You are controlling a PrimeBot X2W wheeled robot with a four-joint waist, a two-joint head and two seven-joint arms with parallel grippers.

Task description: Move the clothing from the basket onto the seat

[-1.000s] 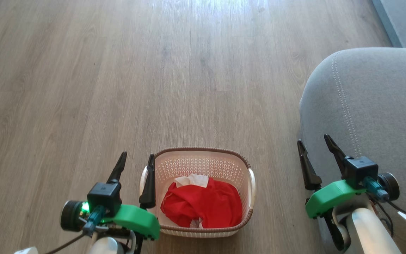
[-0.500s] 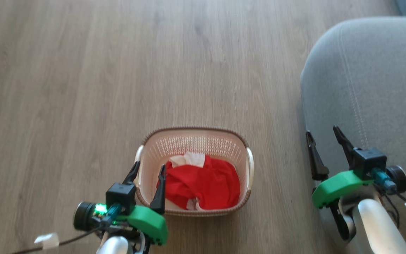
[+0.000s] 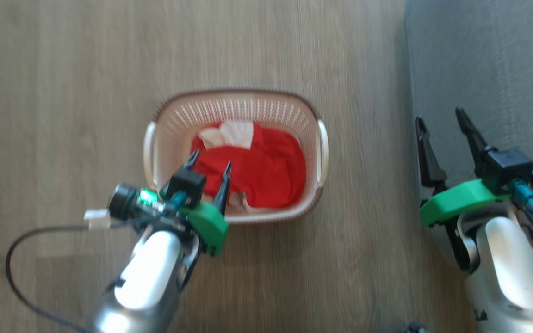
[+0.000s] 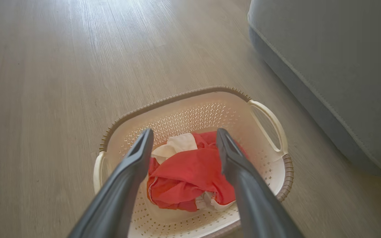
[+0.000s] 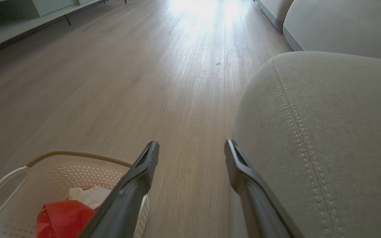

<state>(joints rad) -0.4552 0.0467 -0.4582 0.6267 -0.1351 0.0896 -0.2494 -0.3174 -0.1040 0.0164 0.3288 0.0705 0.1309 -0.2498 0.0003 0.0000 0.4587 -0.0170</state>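
Now the seat (image 3: 479, 55) stands right, the basket (image 3: 234, 95) on the floor (image 3: 63, 92) left of it, the clothing (image 3: 266, 166) bunched inside. The left gripper (image 3: 212, 157), spread wide and empty, hovers above its near-left part: I would sink it onto a raised fold, avoiding the rim. The right gripper (image 3: 438, 114) is also wide.

Head view smeared, seemingly by motion — bright glare on the far floor (image 5: 203, 10) in the right wrist view.

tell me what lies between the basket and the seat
Nothing: just a bare strip of wood floor separates the basket from the seat, as the head and left wrist views show.
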